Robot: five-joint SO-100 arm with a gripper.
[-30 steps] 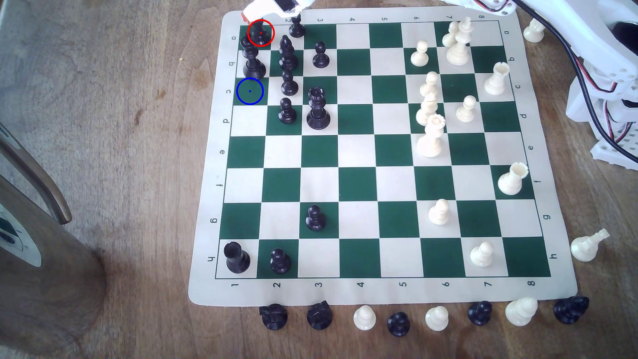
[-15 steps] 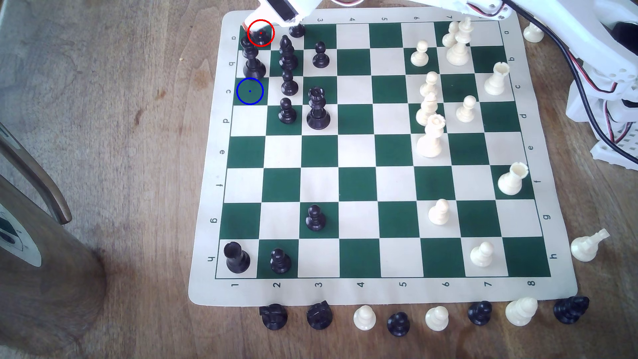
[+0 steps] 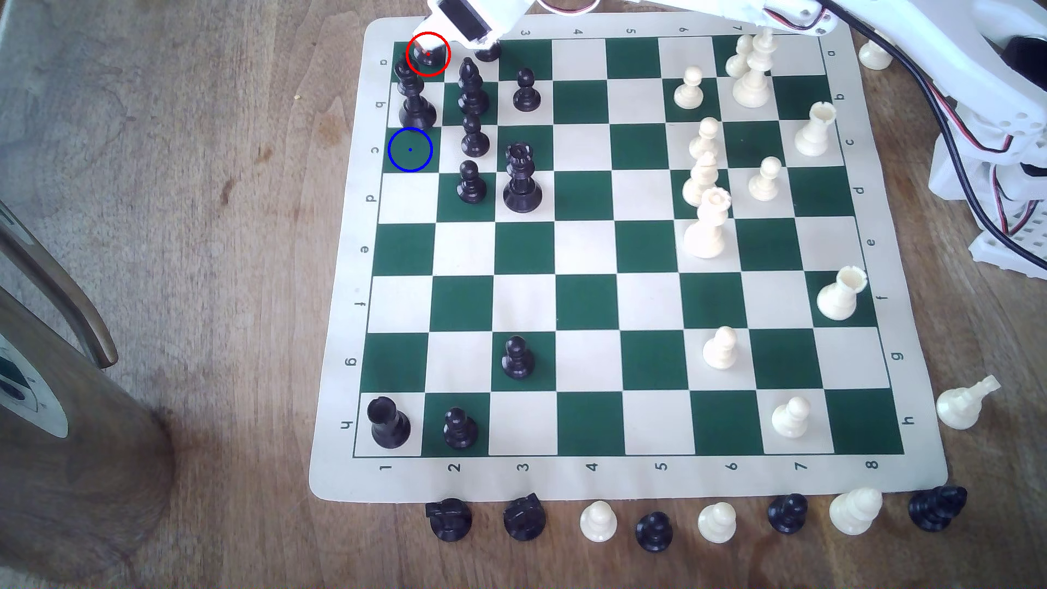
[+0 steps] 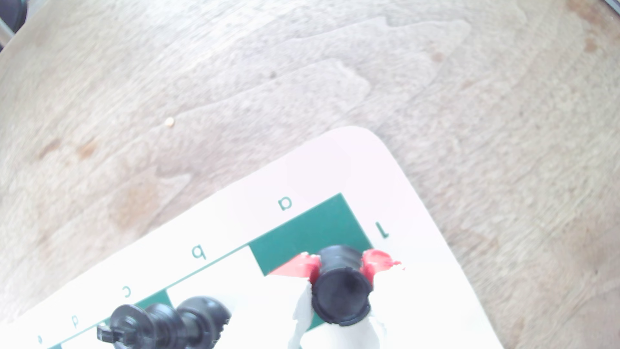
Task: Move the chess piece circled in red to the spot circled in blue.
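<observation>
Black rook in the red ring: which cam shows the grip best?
The wrist view. It looks down on the black rook with the red fingertips flanking its body on both sides, so the gripper looks shut on it. In the exterior view the rook is a dark patch inside the red ring, largely under the white arm.

The white arm (image 3: 850, 34) is reaching across from the exterior view's right, its hand (image 4: 340, 265) gripping the black rook (image 4: 340, 295) between red-tipped fingers (image 4: 377, 260).
</observation>
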